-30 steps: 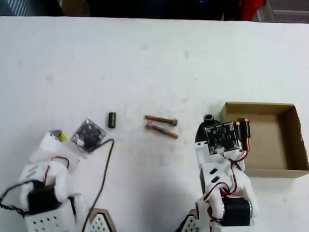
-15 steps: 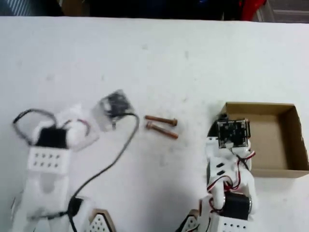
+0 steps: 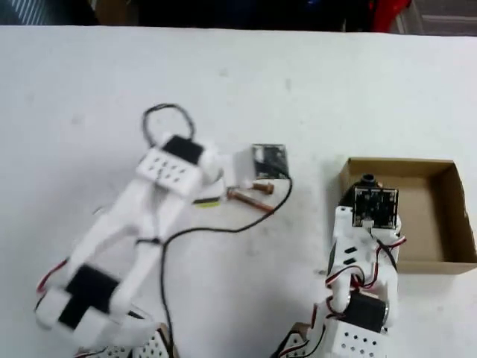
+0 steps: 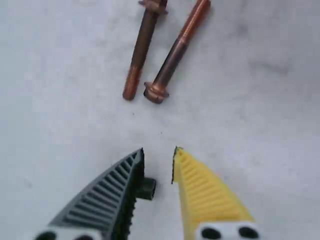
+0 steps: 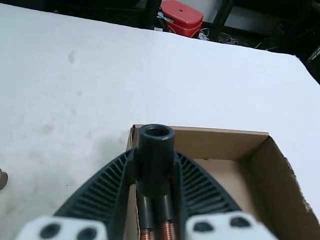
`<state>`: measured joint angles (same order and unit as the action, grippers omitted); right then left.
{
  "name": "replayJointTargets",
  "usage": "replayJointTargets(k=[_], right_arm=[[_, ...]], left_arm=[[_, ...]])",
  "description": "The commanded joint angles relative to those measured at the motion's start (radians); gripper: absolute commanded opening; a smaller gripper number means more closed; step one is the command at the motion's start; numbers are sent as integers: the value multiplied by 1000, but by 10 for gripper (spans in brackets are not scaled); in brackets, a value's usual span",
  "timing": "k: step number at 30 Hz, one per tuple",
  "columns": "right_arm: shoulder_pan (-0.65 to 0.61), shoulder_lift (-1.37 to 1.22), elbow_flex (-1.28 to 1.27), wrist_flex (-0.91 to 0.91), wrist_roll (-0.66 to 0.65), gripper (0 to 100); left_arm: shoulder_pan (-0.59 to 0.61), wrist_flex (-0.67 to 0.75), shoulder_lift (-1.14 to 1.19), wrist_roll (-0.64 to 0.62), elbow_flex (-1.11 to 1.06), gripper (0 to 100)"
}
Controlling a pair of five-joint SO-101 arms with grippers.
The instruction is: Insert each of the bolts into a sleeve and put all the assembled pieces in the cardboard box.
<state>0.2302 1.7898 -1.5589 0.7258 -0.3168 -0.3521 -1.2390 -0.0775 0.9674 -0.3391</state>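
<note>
Table (image 3: pixel 298 89): white top that carries the bolts, the box and both arms.
Bolts (image 4: pixel 160 55): two copper ones lying flat near the middle of the table. They are side by side and almost parallel, with their heads at opposite ends. The plain tip of one lies just beside the head of the other.
Left arm (image 3: pixel 149 216): stretches from the table's near left corner toward the middle, and its wrist camera sits over part of the bolts.
Left gripper (image 4: pixel 157 150): one grey finger (image 4: pixel 107 197) and one yellow finger (image 4: pixel 202 192), with the jaws a little apart and nothing between the tips. The tips point at the bolts from near by and do not touch them.
Dark piece (image 4: pixel 148 188): small and black, seen in the gap against the grey finger. I cannot tell whether it is held or lies on the table below.
Right gripper (image 5: pixel 155 160): the jaws are pressed onto a black sleeve (image 5: pixel 155 145) and hold it upright with its open bore facing up.
Sleeve's place: above the left wall of the cardboard box (image 3: pixel 425 224), close to the box's far left corner.
Cardboard box: open-topped, toward the right side of the table, in front of the right arm (image 3: pixel 361 298).
Rods (image 5: pixel 157 230): two with copper ends, side by side in the gap under the held sleeve. I cannot tell where they rest.
</note>
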Motion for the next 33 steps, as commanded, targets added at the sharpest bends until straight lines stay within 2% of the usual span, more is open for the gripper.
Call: replayJointTargets(k=[1, 5, 10, 21, 33], right_arm=[[12, 10, 5, -28, 8, 18], [8, 10, 5, -25, 6, 18], [5, 10, 5, -24, 5, 18], [4, 10, -11, -30, 0, 18], [4, 10, -11, -28, 0, 18]], left_arm=[[-45, -2, 189, 101, 198, 132], [-51, -6, 335, 117, 327, 142], [-64, -2, 464, 117, 462, 219], [-111, -2, 667, 117, 704, 218], [-130, 0, 831, 109, 850, 217]])
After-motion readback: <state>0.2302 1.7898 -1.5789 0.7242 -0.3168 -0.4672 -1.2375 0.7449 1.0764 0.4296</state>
